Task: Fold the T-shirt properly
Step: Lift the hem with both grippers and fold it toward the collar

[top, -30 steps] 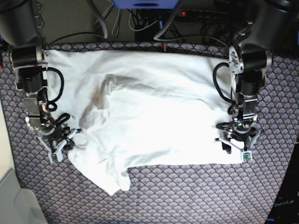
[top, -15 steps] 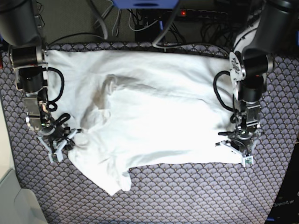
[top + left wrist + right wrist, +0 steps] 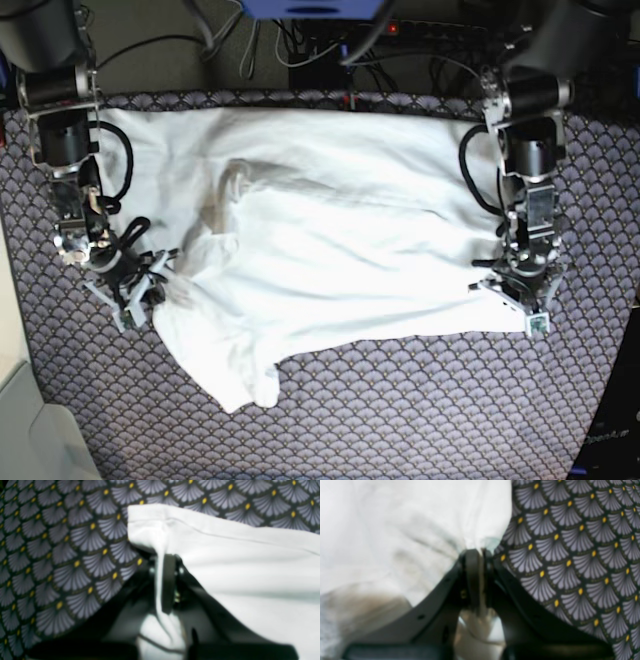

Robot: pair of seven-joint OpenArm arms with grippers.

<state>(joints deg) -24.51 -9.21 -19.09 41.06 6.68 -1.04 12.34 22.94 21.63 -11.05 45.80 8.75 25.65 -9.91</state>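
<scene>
T-shirt hem corner pinched btwn left jaws, edge btwn right jaws

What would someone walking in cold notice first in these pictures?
A big wrinkled white T-shirt sprawls across the middle of a purple cloth patterned with fan-like scales. At either side a black robot arm reaches down: the left hand and the right hand are each shut on an edge of the shirt. Tangled cables lie along the far edge.

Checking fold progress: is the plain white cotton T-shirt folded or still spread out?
Spread out. The plain white cotton T-shirt lies wide and wrinkled across the patterned cloth, no fold made.
</scene>
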